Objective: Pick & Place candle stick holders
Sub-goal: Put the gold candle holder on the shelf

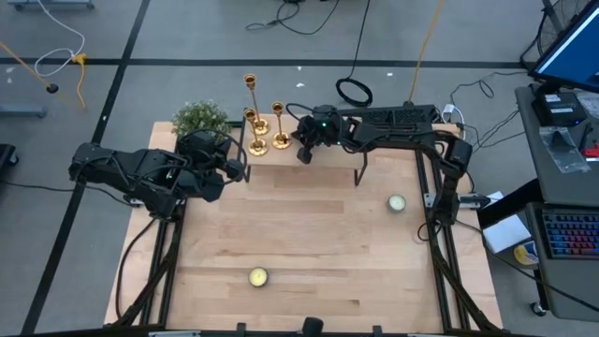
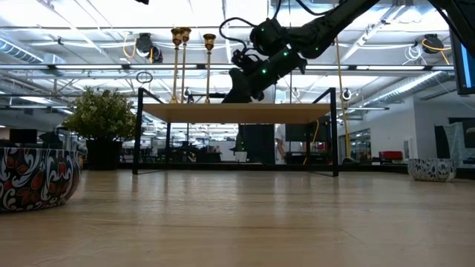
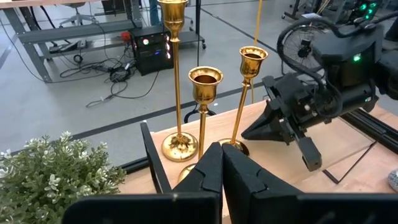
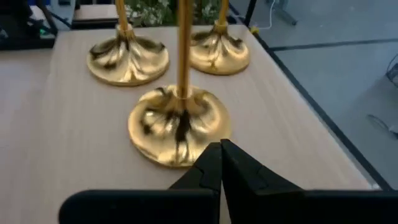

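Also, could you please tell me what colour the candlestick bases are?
Shiny gold, with dark reflections; the candlestick bases show best in the right wrist view.

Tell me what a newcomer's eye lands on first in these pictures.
Three gold candle stick holders stand clustered at the table's far edge, beside a green bushy plant. Both grippers face them, fingers shut: the right gripper from the right, near the closest base, the left gripper from the left. Two small candles sit apart on the bare wood.
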Tool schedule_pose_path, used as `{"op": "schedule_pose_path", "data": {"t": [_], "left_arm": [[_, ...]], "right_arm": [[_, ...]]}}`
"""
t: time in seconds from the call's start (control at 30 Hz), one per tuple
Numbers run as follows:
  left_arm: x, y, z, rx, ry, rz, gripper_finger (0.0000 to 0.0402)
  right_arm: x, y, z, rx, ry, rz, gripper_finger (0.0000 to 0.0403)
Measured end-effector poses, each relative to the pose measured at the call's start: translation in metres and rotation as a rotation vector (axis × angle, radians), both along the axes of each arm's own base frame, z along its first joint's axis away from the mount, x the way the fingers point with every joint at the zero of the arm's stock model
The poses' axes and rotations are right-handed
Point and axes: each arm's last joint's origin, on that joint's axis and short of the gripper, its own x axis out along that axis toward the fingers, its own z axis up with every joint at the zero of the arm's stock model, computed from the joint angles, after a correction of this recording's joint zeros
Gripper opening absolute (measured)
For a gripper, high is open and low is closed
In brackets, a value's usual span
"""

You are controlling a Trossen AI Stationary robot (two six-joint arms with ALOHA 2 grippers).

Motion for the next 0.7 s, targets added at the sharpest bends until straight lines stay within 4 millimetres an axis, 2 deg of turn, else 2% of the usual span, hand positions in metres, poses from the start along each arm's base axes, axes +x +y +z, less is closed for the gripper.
{"op": "schedule_pose_path", "data": {"t": [0.43,0.7], "left_arm": [[0.002,-0.001,0.002,0.000,-0.023,-0.005,0.0021],[0.003,0.000,0.003,0.025,-0.014,-0.008,0.0021]], "right_arm": [[0.002,0.005,-0.003,0.026,0.007,0.034,0.0000],[0.011,0.003,-0.015,0.024,-0.022,0.060,0.0000]]}}
